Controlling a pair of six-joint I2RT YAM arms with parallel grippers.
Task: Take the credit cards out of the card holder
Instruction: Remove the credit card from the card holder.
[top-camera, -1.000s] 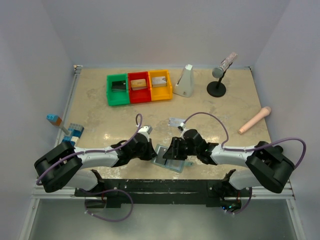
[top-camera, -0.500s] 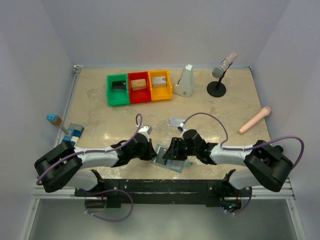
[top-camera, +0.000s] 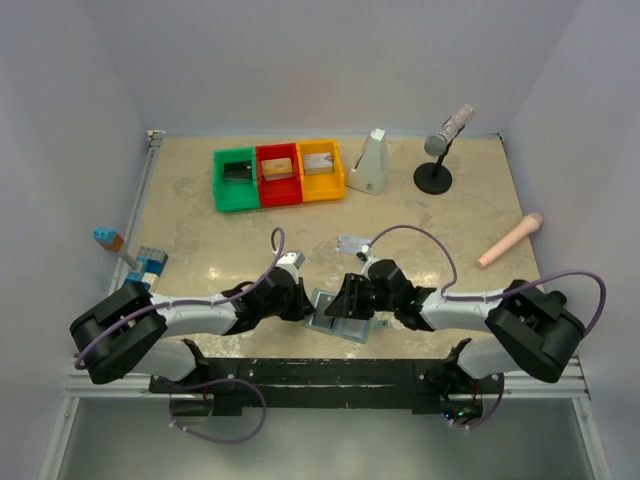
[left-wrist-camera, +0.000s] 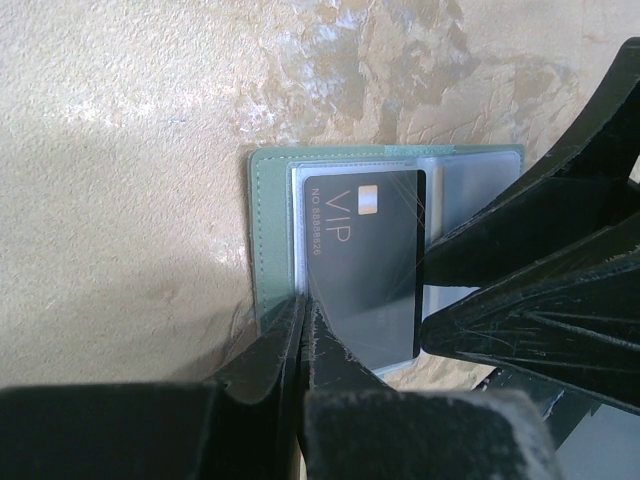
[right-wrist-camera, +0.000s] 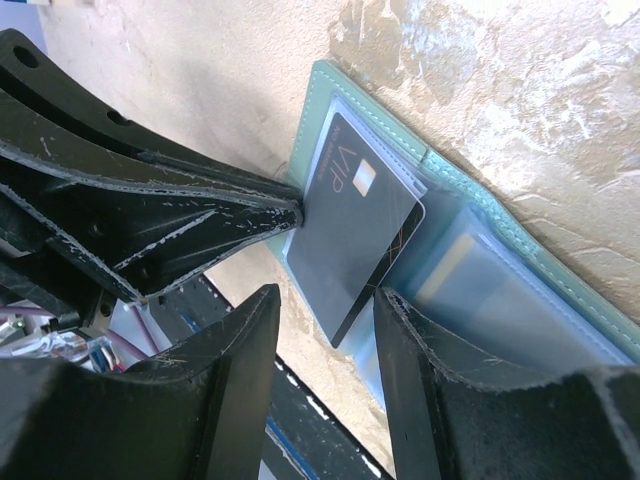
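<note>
On the card holder (left-wrist-camera: 262, 230), closed left pincer (left-wrist-camera: 303, 305) and half-spread, empty right pincer (right-wrist-camera: 325, 300) partly hide 1 black card (left-wrist-camera: 365, 260).

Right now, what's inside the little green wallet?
A black VIP card shows in one clear pocket of the card holder. The other pocket is cloudy; what it holds cannot be told.

The top camera sits high behind the near edge of the beige marbled table (top-camera: 200, 250), looking down and forward over all of it. Both wrist cameras hang very close above the open grey-green bifold wallet (left-wrist-camera: 268, 230), facing it from opposite sides, seemingly at a steep slant. All three views share that wallet; the wrist views also share its black rectangular card (left-wrist-camera: 365, 265)
</note>
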